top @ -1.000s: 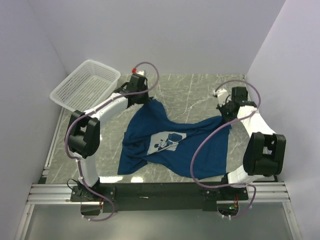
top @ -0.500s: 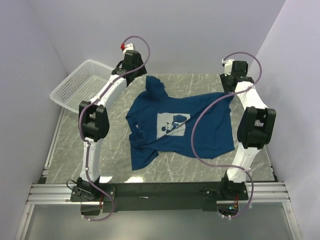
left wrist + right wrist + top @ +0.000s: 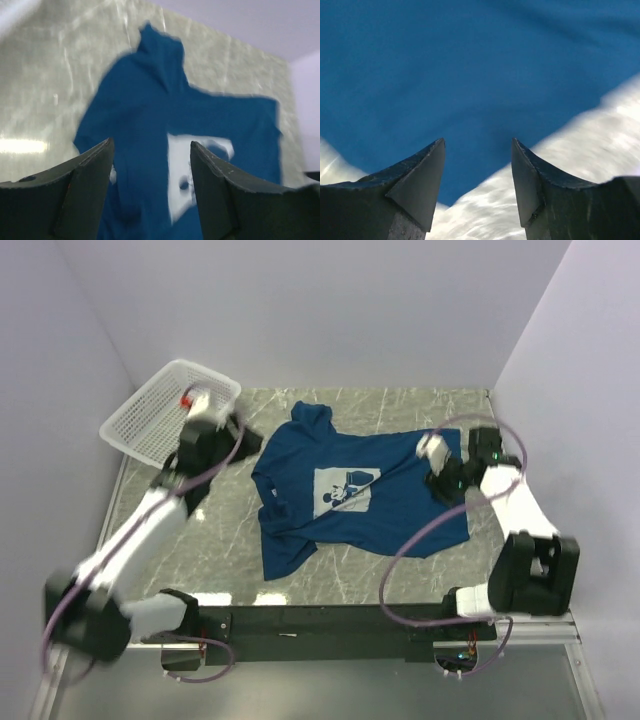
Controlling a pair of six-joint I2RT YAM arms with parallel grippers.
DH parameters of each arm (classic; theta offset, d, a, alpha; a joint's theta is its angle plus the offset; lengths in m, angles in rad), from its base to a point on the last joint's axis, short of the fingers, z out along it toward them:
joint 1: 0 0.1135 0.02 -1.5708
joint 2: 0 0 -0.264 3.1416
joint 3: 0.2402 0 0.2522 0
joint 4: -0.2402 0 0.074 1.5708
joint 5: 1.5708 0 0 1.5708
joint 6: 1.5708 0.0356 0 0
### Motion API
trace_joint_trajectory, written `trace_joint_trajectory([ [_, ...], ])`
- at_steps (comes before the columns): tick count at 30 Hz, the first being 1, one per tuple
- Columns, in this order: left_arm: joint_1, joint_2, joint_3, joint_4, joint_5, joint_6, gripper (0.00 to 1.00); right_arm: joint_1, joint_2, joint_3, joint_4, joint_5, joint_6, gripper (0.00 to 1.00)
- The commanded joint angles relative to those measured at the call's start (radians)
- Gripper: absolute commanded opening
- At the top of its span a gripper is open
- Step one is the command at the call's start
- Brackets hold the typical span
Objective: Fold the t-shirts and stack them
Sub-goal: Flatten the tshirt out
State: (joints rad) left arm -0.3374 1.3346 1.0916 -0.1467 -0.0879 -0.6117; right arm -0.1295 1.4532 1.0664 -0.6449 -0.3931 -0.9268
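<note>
A dark blue t-shirt [image 3: 410,515] lies spread on the marble table, its pale chest print [image 3: 345,488] facing up and one sleeve bunched at the front left. My left gripper [image 3: 232,432] hangs open to the left of the shirt and holds nothing. In the left wrist view the t-shirt [image 3: 150,100] lies ahead, beyond the open left gripper [image 3: 150,150]. My right gripper [image 3: 443,483] is above the shirt's right part. The right wrist view shows the right gripper [image 3: 477,145] open and empty over the edge of the blue cloth [image 3: 470,65].
A white mesh basket [image 3: 165,410] stands tilted at the back left corner, just behind my left wrist. Pale walls close in the table on the left, back and right. The black base rail [image 3: 320,625] runs along the near edge.
Both grippers have opened and let go of the shirt, which now lies flat. The left arm has swung up towards the basket, and the right arm has come down over the shirt's right side.
</note>
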Motion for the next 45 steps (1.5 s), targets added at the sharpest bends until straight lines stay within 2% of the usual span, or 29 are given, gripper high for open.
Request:
trace_joint_trajectory([
  [1,-0.003,-0.24,-0.372,0.052,0.108,-0.172,0.68,0.001,-0.164,-0.188,-0.304,-0.225,-0.479,0.61],
  [2,-0.003,-0.367,-0.44,0.049,0.131,-0.204,0.68,-0.001,-0.201,-0.227,-0.334,-0.202,-0.518,0.61],
  [5,-0.005,-0.573,-0.655,0.039,0.223,-0.344,0.69,0.002,-0.327,-0.353,-0.357,-0.153,-0.612,0.61],
  [8,-0.006,-0.673,-0.757,-0.005,0.275,-0.439,0.69,0.004,-0.404,-0.416,-0.375,-0.098,-0.635,0.61],
  [13,-0.008,-0.628,-0.774,-0.036,0.272,-0.462,0.69,0.071,-0.445,-0.514,-0.308,-0.011,-0.557,0.6],
  [16,-0.011,-0.488,-0.748,-0.028,0.278,-0.461,0.68,0.116,-0.442,-0.548,-0.185,0.033,-0.454,0.59],
  [19,-0.021,-0.413,-0.728,-0.027,0.28,-0.454,0.67,0.158,-0.403,-0.549,-0.11,0.06,-0.386,0.58],
  [23,-0.034,-0.416,-0.722,-0.034,0.251,-0.442,0.67,0.208,-0.346,-0.553,-0.015,0.121,-0.317,0.55],
  [26,-0.035,-0.466,-0.713,-0.073,0.229,-0.436,0.67,0.221,-0.323,-0.551,0.007,0.14,-0.305,0.49],
  [29,-0.035,-0.528,-0.708,-0.109,0.208,-0.436,0.67,0.231,-0.323,-0.537,-0.025,0.135,-0.316,0.31],
  [30,-0.035,-0.543,-0.705,-0.117,0.205,-0.436,0.67,0.235,-0.333,-0.522,-0.039,0.116,-0.32,0.21],
  [36,-0.035,-0.607,-0.685,-0.166,0.194,-0.434,0.67,0.272,-0.353,-0.407,-0.116,0.043,-0.288,0.06],
  [38,-0.035,-0.618,-0.681,-0.172,0.194,-0.433,0.67,0.315,-0.329,-0.294,-0.125,0.031,-0.224,0.02],
  [40,-0.035,-0.621,-0.674,-0.174,0.195,-0.427,0.67,0.358,-0.271,-0.173,-0.078,0.058,-0.134,0.05],
  [41,-0.034,-0.624,-0.67,-0.175,0.197,-0.422,0.67,0.369,-0.252,-0.139,0.026,0.088,-0.001,0.11],
  [42,-0.035,-0.623,-0.661,-0.182,0.195,-0.419,0.67,0.381,-0.205,-0.084,0.08,0.136,0.064,0.37],
  [43,-0.035,-0.623,-0.656,-0.186,0.195,-0.416,0.67,0.395,-0.18,-0.056,0.134,0.193,0.133,0.45],
  [44,-0.035,-0.626,-0.65,-0.189,0.194,-0.408,0.68,0.395,-0.15,-0.021,0.169,0.274,0.223,0.48],
  [45,-0.035,-0.627,-0.641,-0.197,0.195,-0.405,0.68,0.395,-0.101,0.036,0.169,0.289,0.255,0.55],
])
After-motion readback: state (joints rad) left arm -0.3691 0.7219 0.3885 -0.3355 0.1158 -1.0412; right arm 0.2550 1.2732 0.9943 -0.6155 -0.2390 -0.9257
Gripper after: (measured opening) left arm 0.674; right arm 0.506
